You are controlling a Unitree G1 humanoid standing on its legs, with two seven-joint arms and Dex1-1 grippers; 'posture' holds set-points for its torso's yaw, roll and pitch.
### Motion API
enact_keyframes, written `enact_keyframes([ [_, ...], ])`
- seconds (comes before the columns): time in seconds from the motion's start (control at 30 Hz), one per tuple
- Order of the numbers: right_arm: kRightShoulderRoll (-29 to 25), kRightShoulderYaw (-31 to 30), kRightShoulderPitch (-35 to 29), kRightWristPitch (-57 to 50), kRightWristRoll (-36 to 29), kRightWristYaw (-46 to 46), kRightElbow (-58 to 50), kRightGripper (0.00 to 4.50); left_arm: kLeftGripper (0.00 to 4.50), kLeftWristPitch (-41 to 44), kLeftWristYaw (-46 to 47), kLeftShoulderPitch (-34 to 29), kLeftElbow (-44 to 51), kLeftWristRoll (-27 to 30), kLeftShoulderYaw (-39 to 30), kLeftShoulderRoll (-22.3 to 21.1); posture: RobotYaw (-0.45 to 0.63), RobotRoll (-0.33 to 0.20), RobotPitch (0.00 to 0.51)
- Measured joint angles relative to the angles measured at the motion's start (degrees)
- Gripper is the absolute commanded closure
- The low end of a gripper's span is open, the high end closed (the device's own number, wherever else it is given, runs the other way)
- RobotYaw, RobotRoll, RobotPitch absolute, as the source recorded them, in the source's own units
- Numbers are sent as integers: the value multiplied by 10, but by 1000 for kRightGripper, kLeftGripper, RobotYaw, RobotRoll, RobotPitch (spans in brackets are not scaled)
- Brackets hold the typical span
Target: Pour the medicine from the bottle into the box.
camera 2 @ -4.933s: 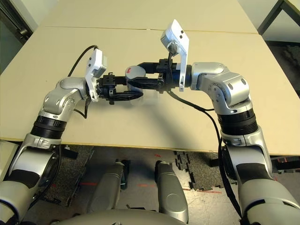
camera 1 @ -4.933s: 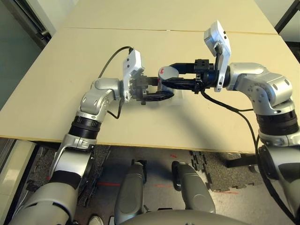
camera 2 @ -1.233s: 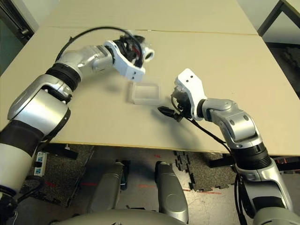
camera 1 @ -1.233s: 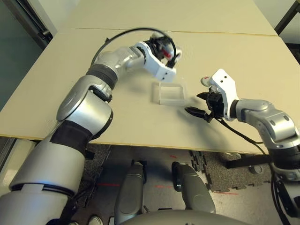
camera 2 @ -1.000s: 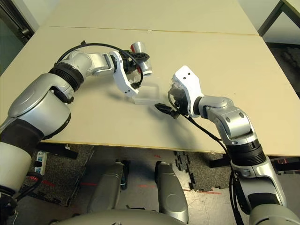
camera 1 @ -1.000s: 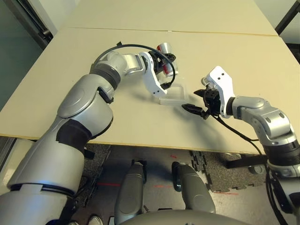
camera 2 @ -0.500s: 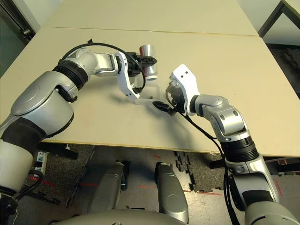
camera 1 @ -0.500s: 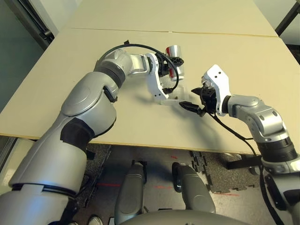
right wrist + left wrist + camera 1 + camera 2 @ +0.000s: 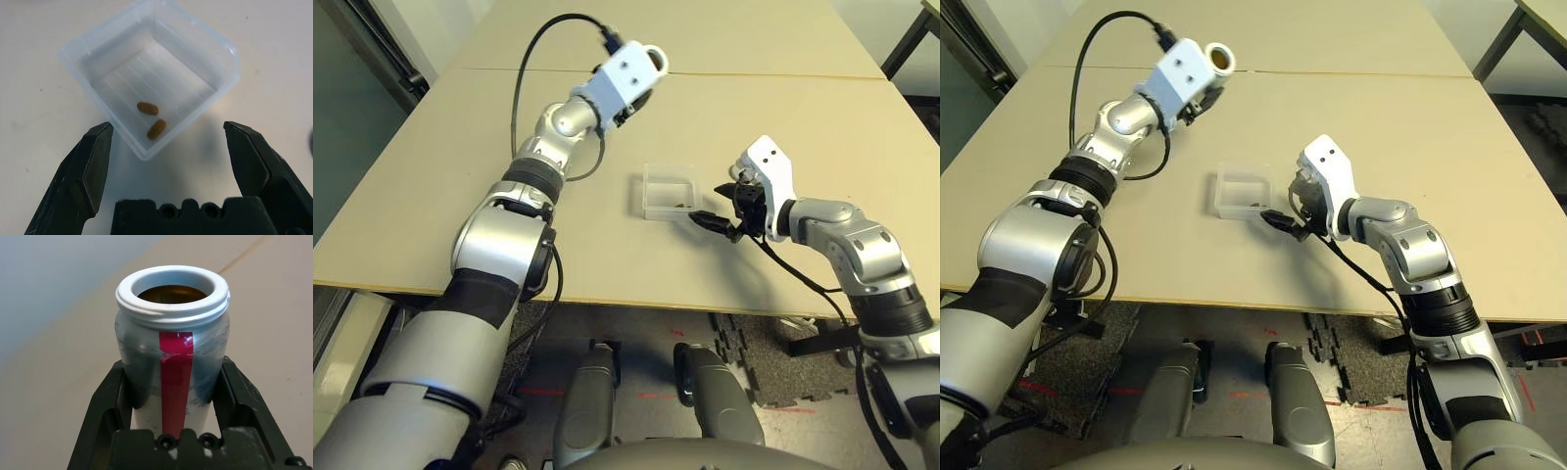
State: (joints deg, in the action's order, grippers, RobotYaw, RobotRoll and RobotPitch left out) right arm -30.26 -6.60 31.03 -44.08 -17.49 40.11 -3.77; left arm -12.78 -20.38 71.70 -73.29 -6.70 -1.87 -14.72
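Jaws of left gripper (image 9: 173, 396) clamp the bottle (image 9: 172, 340) (red stripe, no lettering).

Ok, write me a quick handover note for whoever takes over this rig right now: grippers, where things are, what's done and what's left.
Left gripper: shut on the bottle, held raised over the far side of the table, away from the box; cap off, mouth open.
Right gripper: open, empty, low over the table right beside the box, one corner of it between its fingers.
Box: sits on the table, two brown pills lying inside.
Done: medicine is in the box.
Left: probably set the bottle down and pull both arms back. Whether the bottle is fully empty is hard to judge.
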Motion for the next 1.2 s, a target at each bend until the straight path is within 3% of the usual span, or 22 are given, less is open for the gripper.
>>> enact_keyframes([
  [0.33,27,14,13,4,-3,-12,9,0,2056,67,39,-81,19,91,-90,23,111,0,177],
  [0.77,37,30,17,2,-14,-22,8,0,2056,83,40,-94,47,97,-81,29,104,0,176],
  [1.2,-22,30,-51,-45,-49,14,-72,0,2056,88,34,-94,51,97,-71,29,104,0,175],
])
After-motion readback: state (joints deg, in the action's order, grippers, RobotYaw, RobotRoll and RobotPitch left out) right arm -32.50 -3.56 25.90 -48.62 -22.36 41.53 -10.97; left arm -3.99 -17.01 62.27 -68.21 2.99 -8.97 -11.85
